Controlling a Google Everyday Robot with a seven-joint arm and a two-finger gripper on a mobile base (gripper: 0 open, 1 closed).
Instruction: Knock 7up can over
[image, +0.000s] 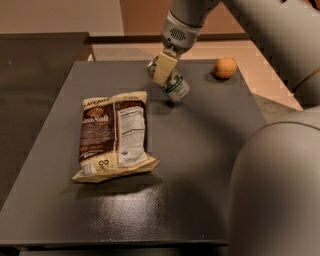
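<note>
- Up at the far side of the bench (210, 140), the gripper (164, 68) hangs right against the 7up can (176, 86); it is pinching the can.
- The can is steeply tilted, partly hidden behind the gripper, with its lower end poking out below the gripper onto the bench.
- 1 chip bag (115, 132) lies flat nearer the camera, toward the view's left of the gripper, apart from it.
- 1 orange (225, 67) sits toward the view's right of the gripper, apart.

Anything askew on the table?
Yes: the small silver-and-green metal soda can at the dark table's far side leans steeply, not upright, with the gripper against its upper part. Nothing spilled.
</note>
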